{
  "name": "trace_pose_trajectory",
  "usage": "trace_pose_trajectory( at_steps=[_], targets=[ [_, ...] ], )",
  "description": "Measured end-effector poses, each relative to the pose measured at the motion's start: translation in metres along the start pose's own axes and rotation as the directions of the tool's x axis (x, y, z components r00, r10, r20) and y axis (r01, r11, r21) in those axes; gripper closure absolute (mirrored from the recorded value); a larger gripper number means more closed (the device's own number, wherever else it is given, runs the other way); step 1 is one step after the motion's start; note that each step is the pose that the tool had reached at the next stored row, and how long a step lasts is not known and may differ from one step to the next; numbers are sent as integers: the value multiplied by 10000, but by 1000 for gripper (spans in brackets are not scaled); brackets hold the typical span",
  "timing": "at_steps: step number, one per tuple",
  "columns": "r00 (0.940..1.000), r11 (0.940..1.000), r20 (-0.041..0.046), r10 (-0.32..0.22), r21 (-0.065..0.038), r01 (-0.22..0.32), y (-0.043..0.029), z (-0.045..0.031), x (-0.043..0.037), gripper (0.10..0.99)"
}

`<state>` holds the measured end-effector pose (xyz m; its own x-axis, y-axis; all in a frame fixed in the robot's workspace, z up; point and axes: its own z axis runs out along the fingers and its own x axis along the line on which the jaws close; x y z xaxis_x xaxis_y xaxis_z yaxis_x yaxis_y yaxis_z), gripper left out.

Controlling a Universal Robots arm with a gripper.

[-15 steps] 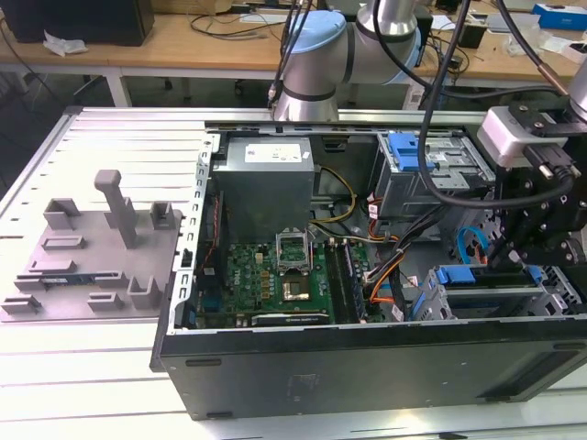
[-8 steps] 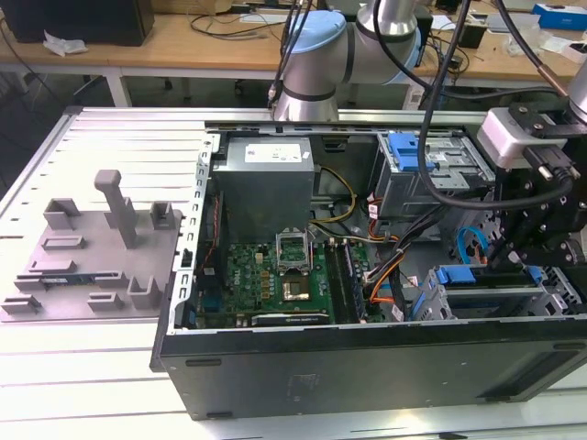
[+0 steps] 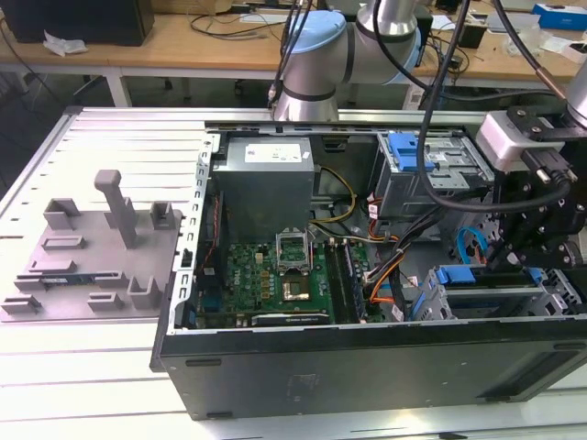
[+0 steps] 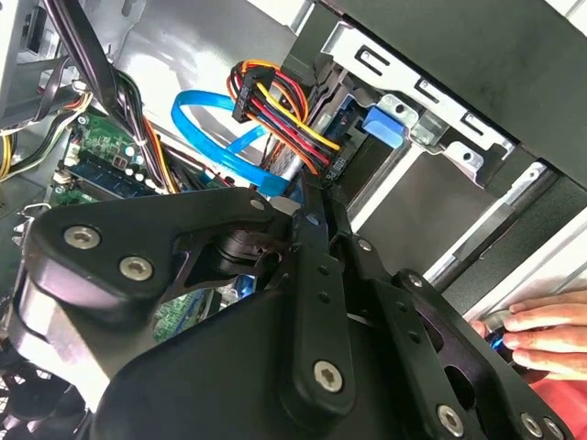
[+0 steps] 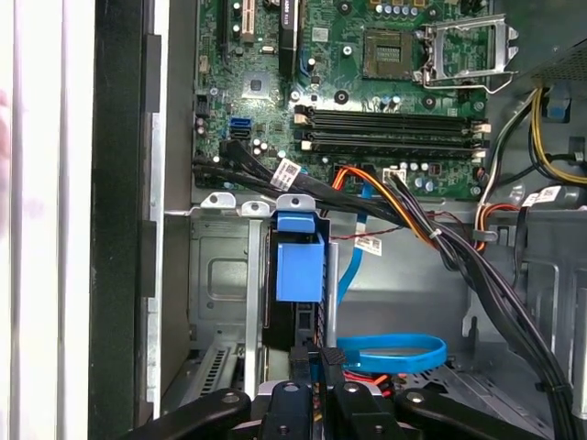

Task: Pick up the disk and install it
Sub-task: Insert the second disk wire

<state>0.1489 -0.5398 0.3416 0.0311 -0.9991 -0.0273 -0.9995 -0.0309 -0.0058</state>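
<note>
We see the claw (image 4: 307, 275) in matt black metal with shiny screw heads, the drive cage (image 5: 229, 275) in dull grey sheet metal, a glossy blue plastic latch (image 5: 300, 261), and a matt grey plastic stand (image 3: 92, 257).

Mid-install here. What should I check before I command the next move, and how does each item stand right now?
1. Is the disk lined up with the drive cage slot? Ok: its blue frame stands in the slot, ahead of the end effector.
2. Is the disk fully seated? Cannot tell.
3. Is the blue cable loop away from the slot? Not ok: it lies right beside the end effector.
4. Are people out of the workspace? Not ok: in the second wrist view a hand rests close to the end effector.
5. Is the computer case open for access? Ok.
</note>
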Motion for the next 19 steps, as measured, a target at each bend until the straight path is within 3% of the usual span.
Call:
trace_pose_trajectory(
  at_steps=[7,8,12,16,19],
  targets=[
    [10000,10000,9,1,2,-1,14,12,0,918],
    [10000,10000,8,1,2,-1,14,-6,-1,851],
    [10000,10000,1,0,8,0,13,-201,-5,851],
    [10000,10000,0,2,25,-2,16,-321,-8,851],
    [10000,9999,-2,-2,100,2,63,-381,-13,851]
  ],
)
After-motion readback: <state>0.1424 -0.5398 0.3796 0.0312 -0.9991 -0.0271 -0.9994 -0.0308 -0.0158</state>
